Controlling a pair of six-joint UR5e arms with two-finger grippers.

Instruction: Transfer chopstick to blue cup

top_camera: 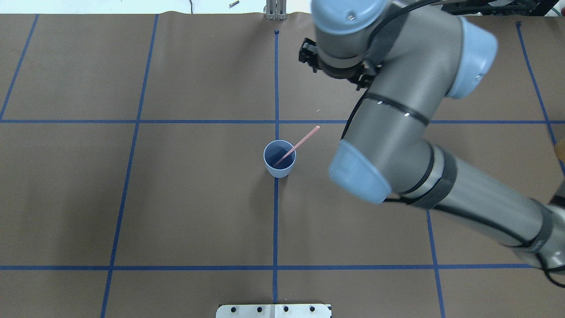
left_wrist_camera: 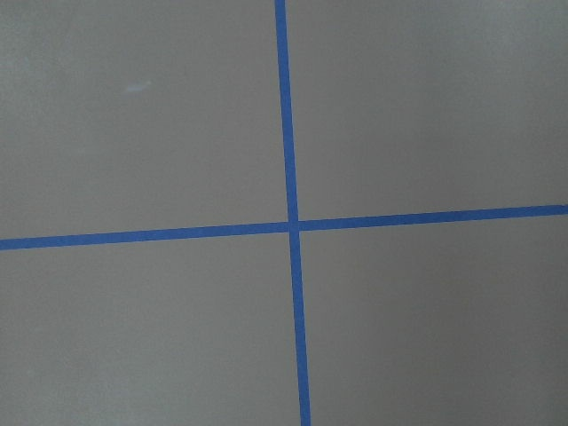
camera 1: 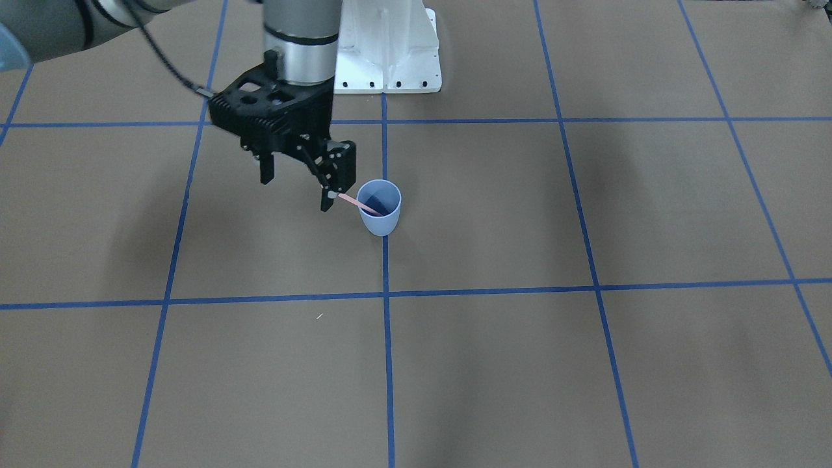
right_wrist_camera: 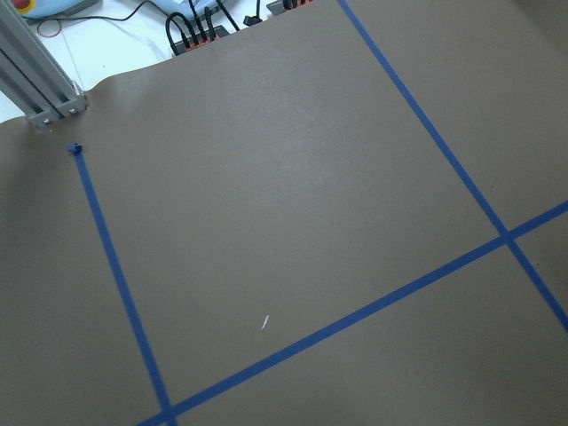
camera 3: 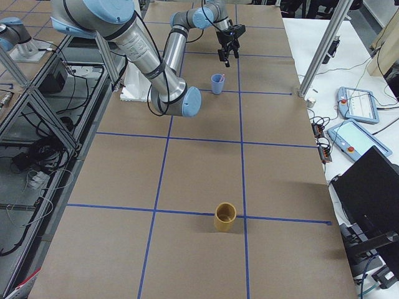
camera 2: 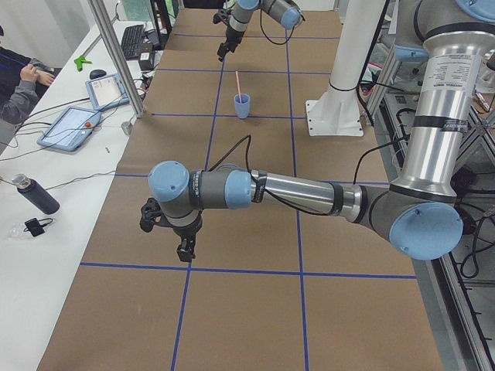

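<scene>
In the front-facing view, the right claw [camera 1: 297, 187] hangs just left of the cup, its jaws spread wide and holding nothing. The pink chopstick [camera 1: 357, 203] slants down into the blue cup [camera 1: 381, 221], its shaft leaning on the rim, so the transfer looks done. Far off to the right, the left claw [camera 2: 186, 249] hovers low over the tabletop [camera 1: 585, 364], seemingly parked out of the way. I cannot tell how far open it is.

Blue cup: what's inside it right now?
The pink chopstick leans inside the blue cup, top past the rim. Anything else on its shaded bottom cannot be made out.
</scene>
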